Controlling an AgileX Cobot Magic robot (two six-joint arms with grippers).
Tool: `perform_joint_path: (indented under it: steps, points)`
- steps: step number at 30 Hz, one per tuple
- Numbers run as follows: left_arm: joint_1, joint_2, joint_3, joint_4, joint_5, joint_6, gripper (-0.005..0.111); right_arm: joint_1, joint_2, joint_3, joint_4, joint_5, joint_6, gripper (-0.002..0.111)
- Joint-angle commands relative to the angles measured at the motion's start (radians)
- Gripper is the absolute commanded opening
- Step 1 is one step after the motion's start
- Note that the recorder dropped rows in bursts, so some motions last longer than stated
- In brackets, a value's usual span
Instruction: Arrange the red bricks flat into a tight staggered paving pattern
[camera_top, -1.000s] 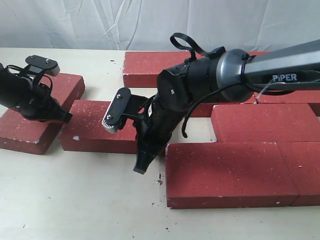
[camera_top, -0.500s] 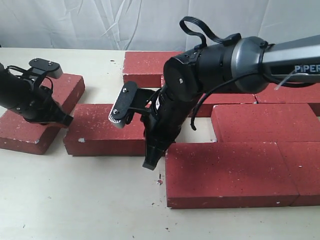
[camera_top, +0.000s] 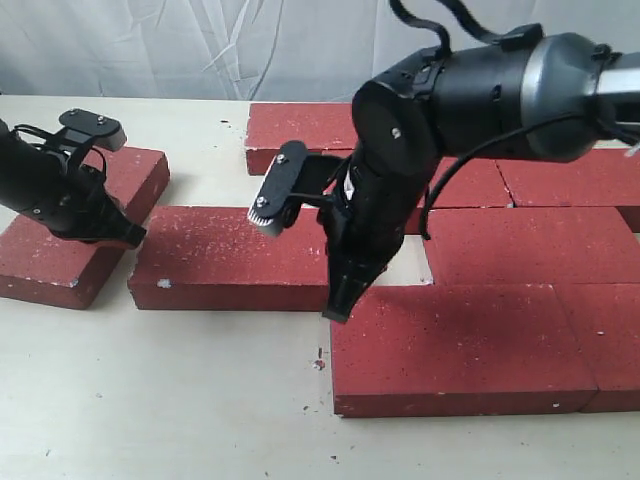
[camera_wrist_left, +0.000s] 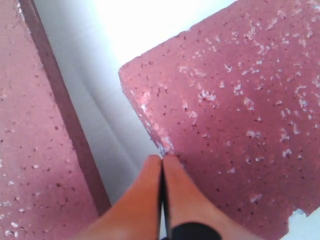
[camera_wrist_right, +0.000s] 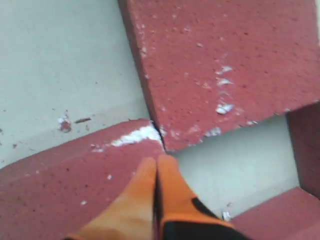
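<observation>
Several red bricks lie flat on the table. My left gripper (camera_top: 133, 236) is shut, its tip low between the far-left brick (camera_top: 70, 240) and the middle brick (camera_top: 230, 258). In the left wrist view the shut gripper (camera_wrist_left: 162, 158) touches a brick's end edge, with another brick (camera_wrist_left: 30, 150) across a strip of table. My right gripper (camera_top: 337, 312) is shut and empty, at the spot where the middle brick meets the front brick (camera_top: 450, 345). In the right wrist view the shut gripper (camera_wrist_right: 156, 160) hovers over the two chipped corners (camera_wrist_right: 150, 132) that touch.
More bricks lie packed at the right (camera_top: 530, 245), at the back (camera_top: 300, 130) and at the front right (camera_top: 610, 340). Bare cream table (camera_top: 150, 400) spreads across the front left. A white cloth (camera_top: 200, 50) hangs behind. The right arm's black body (camera_top: 400, 170) covers part of the middle rows.
The right arm has swung right and lifted a little, its tip going from the middle brick's front edge to the front brick's corner. The middle brick slid slightly right. The left gripper barely moved.
</observation>
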Motion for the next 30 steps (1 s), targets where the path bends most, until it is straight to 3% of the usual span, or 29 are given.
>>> perform_joint_path:
  steps: [1,4,7,22,30]
  points:
    - [-0.001,0.002,-0.007,0.022,0.018,0.003,0.0,-0.124,-0.092,0.08,-0.022,-0.054,0.023,-0.001]
    - [-0.001,0.002,-0.007,0.018,0.03,0.003,0.0,-0.252,-0.12,0.127,0.017,-0.168,0.023,-0.001]
    - [-0.001,0.003,-0.007,0.018,0.03,0.005,0.0,-0.306,-0.12,0.127,0.056,-0.194,0.023,-0.001]
    - [-0.003,0.037,-0.018,-0.036,0.053,0.008,0.0,-0.311,-0.12,0.127,0.077,-0.252,0.023,-0.001]
    - [-0.081,0.037,-0.018,-0.076,0.005,0.034,0.0,-0.311,-0.12,0.127,0.077,-0.254,0.023,-0.001]
